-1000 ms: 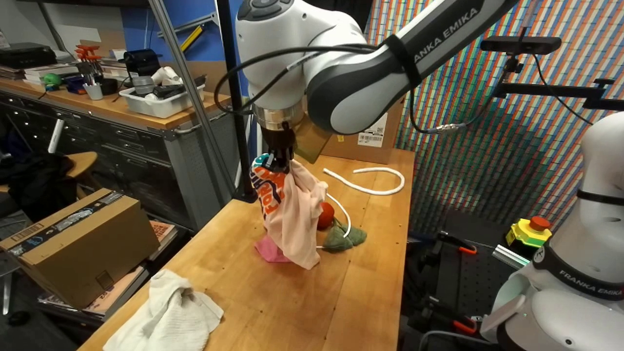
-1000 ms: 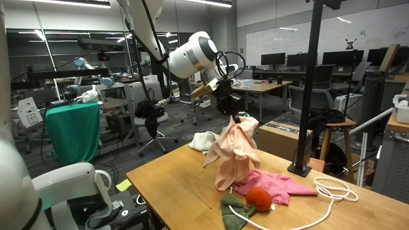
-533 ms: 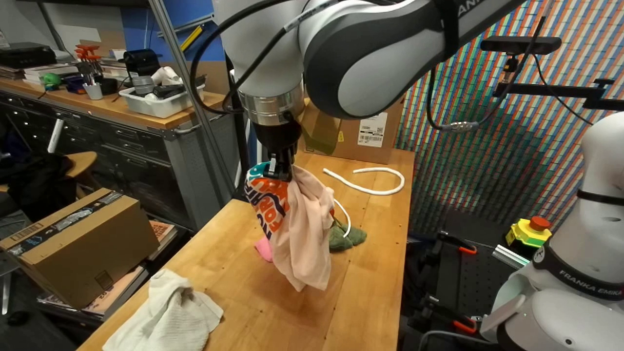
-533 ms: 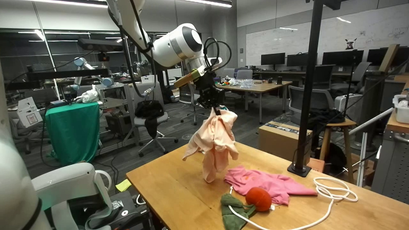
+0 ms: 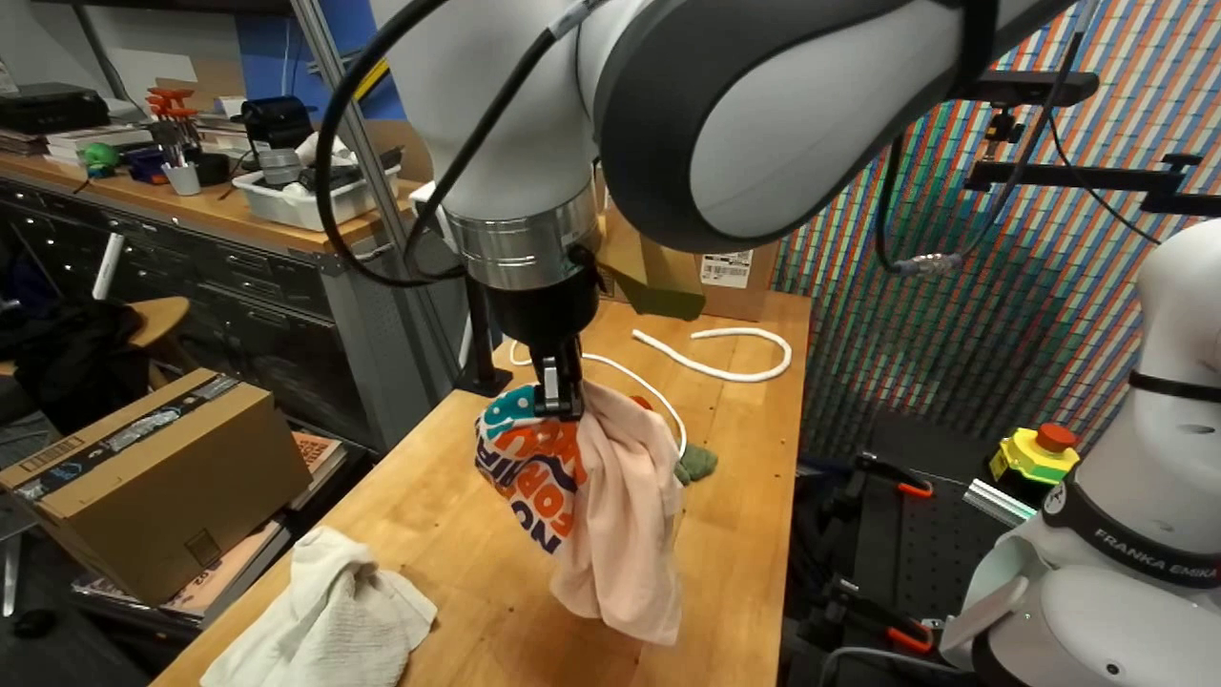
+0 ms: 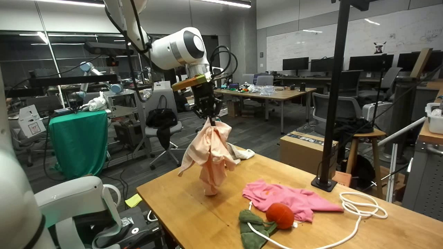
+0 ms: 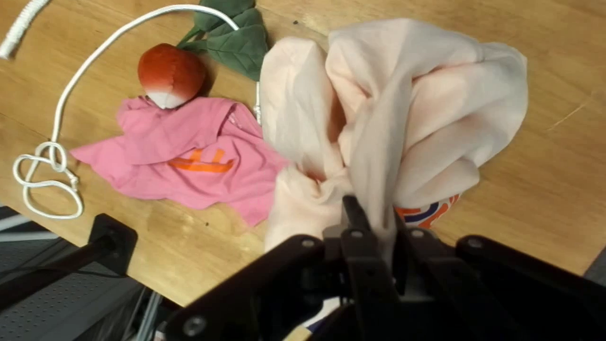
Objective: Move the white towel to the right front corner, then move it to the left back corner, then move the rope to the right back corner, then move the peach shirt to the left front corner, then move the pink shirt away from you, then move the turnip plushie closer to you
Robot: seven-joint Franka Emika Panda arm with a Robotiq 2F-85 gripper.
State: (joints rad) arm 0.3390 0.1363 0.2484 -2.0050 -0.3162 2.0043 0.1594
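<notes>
My gripper is shut on the peach shirt, which hangs over the table. I cannot tell whether its lower end touches the wood. In the wrist view, folds run between the gripper's fingers. The white towel lies at a table edge, partly hidden behind the shirt in an exterior view. The pink shirt lies flat, touching the red turnip plushie with green leaves; both show in the wrist view. The white rope runs across the leaves and ends in loops.
A black post stands on the table edge near the rope loops. A cardboard box stands at the table's far end. Another thicker white rope piece lies near that box. The base of my robot arm stands beside the table.
My gripper has carried the peach shirt away from the pink shirt and plushie, lower and nearer the camera in an exterior view. The pink shirt is now uncovered in the opposite view.
</notes>
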